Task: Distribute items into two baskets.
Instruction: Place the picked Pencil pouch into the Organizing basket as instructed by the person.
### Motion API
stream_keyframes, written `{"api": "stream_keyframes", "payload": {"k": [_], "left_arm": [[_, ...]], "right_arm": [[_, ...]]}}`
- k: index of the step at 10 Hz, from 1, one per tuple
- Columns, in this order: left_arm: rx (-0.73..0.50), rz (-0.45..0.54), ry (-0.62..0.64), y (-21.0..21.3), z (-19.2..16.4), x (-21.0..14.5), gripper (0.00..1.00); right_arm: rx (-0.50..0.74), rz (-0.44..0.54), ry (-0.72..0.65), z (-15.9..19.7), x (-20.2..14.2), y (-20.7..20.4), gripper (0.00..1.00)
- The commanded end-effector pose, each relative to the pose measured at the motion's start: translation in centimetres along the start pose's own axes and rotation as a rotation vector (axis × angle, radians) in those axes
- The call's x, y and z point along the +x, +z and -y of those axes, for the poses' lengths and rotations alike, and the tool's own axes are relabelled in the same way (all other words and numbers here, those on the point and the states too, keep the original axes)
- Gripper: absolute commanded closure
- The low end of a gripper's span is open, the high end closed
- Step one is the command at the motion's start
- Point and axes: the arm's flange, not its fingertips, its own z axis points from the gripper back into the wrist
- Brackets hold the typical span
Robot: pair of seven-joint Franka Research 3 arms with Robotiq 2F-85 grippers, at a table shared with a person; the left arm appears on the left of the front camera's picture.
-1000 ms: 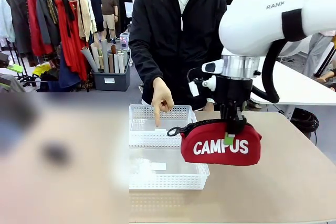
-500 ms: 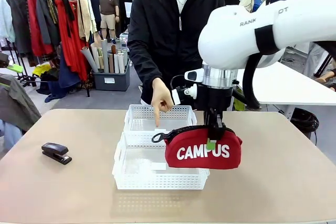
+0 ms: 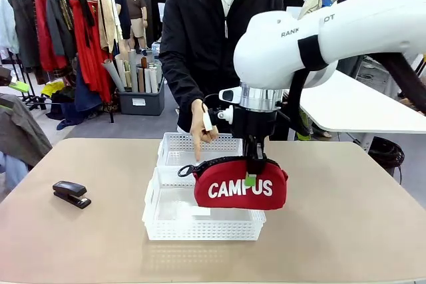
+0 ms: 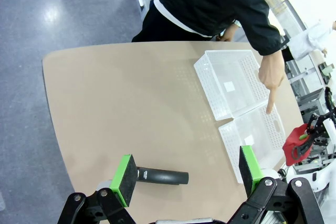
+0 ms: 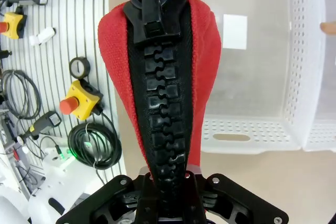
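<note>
My right claw [image 3: 251, 176] is clenched on the black zip ridge of a red oval fabric pouch lettered "CAMPUS" in white [image 3: 241, 187], holding it clear of the tan table [image 3: 346, 231] with the lettering upright toward the front camera. From my right wrist the zip runs straight away from my fingers, its pull at the far end. The pouch hangs over the right end of the nearer of two white perforated plastic baskets [image 3: 200, 231], with part of it jutting past that basket's right rim. My left claw [image 4: 186, 174] is released, its green pads spread wide and high above the table; far below them a small black stapler [image 4: 160, 176] lies flat on the tabletop, well apart from the baskets on my left side. The second, matching white basket [image 3: 193, 141] sits touching the first just beyond it. Over the line where the two meet, a person's hand [image 3: 202, 128] points an index finger straight down. The person, in a black jacket, stands at the table's far edge.
</note>
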Motion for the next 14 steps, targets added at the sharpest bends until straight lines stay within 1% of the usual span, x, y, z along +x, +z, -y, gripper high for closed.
{"api": "stream_keyframes", "payload": {"k": [1, 5, 9, 11, 14], "left_arm": [[0.001, 0.003, -0.002, 0.0, 0.1, 0.0, 0.0], [0.001, 0.003, -0.002, 0.0, 0.1, 0.0, 0.0], [0.001, 0.003, -0.002, 0.0, 0.1, 0.0, 0.0], [0.001, 0.003, -0.002, 0.0, 0.1, 0.0, 0.0], [0.001, 0.003, -0.002, 0.0, 0.1, 0.0, 0.0]], "right_arm": [[-0.051, -0.02, -0.039, 1.0, 1.4, -0.2, 1.0], [-0.083, -0.017, -0.011, 3.0, 4.3, -1.1, 1.0], [-0.1, 0.009, -0.033, 4.3, 6.4, -2.2, 1.0], [-0.099, 0.008, -0.039, 4.7, 7.1, -3.0, 1.0], [-0.077, -0.003, -0.061, 5.0, 7.0, -5.1, 1.0]]}}
